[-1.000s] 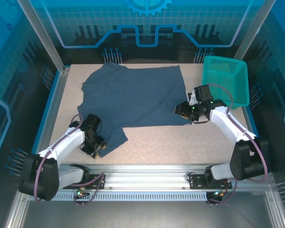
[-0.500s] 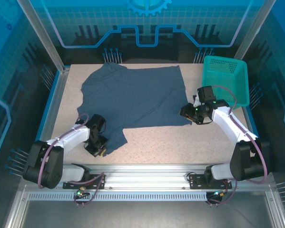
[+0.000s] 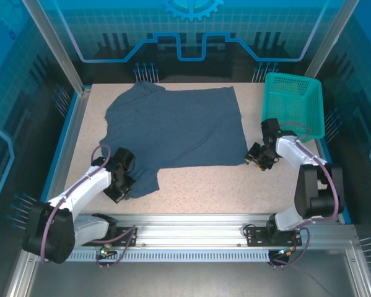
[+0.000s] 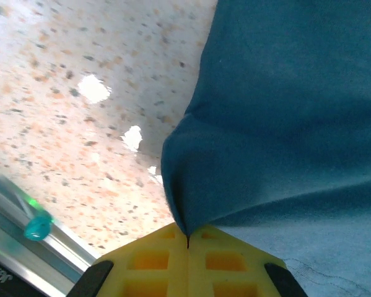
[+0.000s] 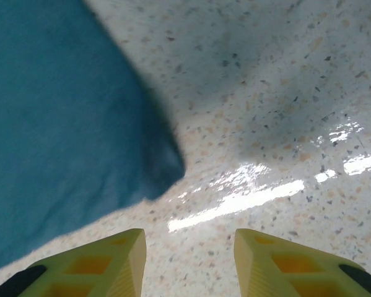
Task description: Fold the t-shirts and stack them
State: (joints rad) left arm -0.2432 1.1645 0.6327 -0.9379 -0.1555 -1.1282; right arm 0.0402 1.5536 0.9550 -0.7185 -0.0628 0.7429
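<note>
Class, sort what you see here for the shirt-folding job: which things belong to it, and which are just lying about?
Belong to the job: t-shirt; left gripper, shut on its near edge; right gripper, open beside its corner.
Lying about: basket, far right on the table.

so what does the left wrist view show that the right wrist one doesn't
Left wrist: the left claw shut on a pinched fold of the dark slate-blue cotton t-shirt. Right wrist: the right claw open above the pale speckled table top, beside the shirt's corner, not touching it. Both: shirt fabric on that table.
</note>
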